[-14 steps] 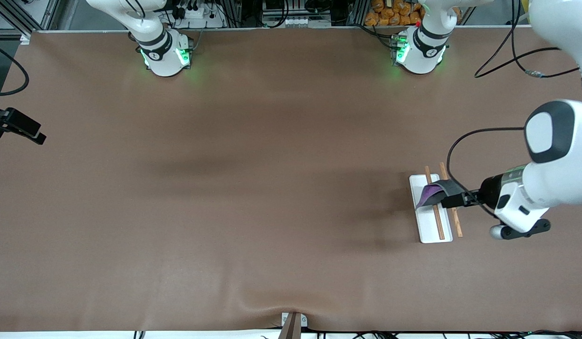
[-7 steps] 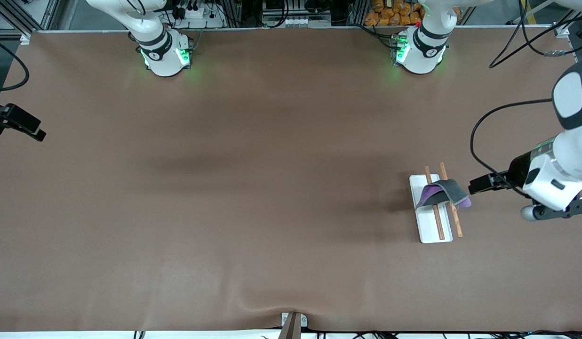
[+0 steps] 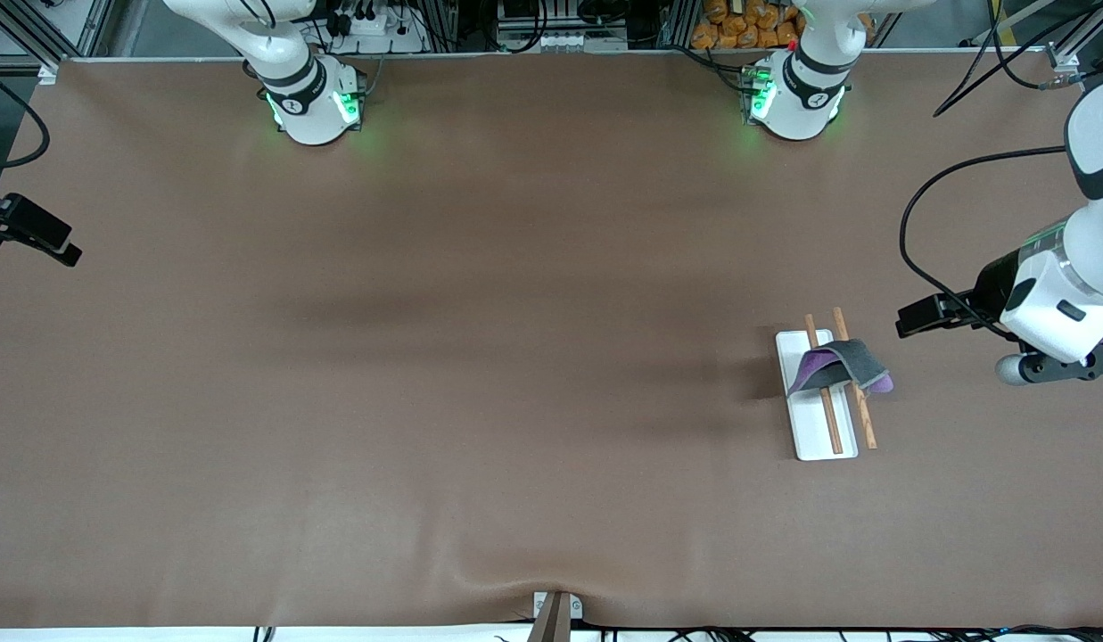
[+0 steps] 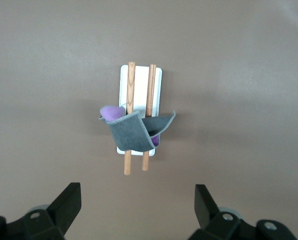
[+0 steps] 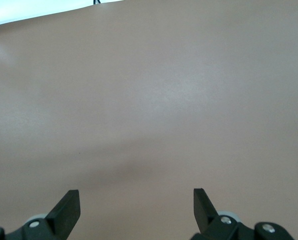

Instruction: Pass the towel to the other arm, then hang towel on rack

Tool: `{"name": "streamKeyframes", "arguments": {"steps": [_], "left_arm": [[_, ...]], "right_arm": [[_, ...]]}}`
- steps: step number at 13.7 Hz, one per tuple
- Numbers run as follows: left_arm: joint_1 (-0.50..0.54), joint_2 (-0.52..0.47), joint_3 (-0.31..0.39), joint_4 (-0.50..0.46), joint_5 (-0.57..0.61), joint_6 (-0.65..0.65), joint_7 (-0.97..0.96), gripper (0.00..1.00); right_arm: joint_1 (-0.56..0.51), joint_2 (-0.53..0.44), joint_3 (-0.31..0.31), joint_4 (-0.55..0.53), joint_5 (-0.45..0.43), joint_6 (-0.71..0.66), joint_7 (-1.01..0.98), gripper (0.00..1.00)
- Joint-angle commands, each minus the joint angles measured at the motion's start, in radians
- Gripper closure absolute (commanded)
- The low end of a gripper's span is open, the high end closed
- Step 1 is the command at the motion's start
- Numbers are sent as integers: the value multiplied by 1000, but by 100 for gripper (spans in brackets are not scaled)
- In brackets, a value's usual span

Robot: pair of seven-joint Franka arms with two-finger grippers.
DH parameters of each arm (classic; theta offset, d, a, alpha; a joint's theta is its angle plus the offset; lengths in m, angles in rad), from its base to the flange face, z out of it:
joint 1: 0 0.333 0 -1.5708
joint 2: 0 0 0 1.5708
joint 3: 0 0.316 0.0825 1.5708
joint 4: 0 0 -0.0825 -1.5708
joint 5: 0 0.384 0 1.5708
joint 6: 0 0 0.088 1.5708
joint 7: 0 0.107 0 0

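The rack [image 3: 817, 397] is seen toward the left arm's end of the table [image 3: 480, 357], in the half nearer to the front camera; its white base plate lies flat on the brown surface, and its two wooden rods run side by side along the plate's length. The towel [image 3: 838, 366] is draped across both rods at the end of the rack farther from the front camera; the dark-grey face is turned up over the rods, and the purple reverse is shown at both hanging ends. In the left wrist view the towel [image 4: 134, 131] is seen folded over the rods of the rack [image 4: 139, 90], with no finger touching it.

The left gripper [image 3: 912, 319] is held in the air over bare table just beside the rack, toward the left arm's end, clear of the towel; its fingers [image 4: 68, 202] are spread wide with nothing between them.

The right gripper [image 3: 47, 239] is found at the right arm's end of the table, over bare surface and well apart from the rack; its fingers [image 5: 66, 209] are likewise parted and empty, and this arm waits.
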Motion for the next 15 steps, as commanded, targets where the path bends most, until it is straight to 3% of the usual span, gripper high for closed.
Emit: {"name": "streamKeyframes", "arguments": {"steps": [1, 5, 8, 10, 15], "left_arm": [[-2, -36, -10, -17, 27, -15, 5, 0], [-1, -76, -32, -40, 25, -17, 9, 0], [1, -192, -32, -179, 25, 26, 20, 0], [2, -247, -29, -224, 24, 25, 31, 0], [15, -289, -23, -246, 13, 3, 35, 0]], "right_arm": [[-16, -16, 19, -8, -15, 7, 15, 0], [-15, -16, 20, -10, -12, 1, 18, 0], [-15, -13, 20, -10, -2, 1, 19, 0], [-9, -15, 20, -10, 0, -8, 30, 0], [1, -15, 20, -11, 0, -16, 101, 0]]}}
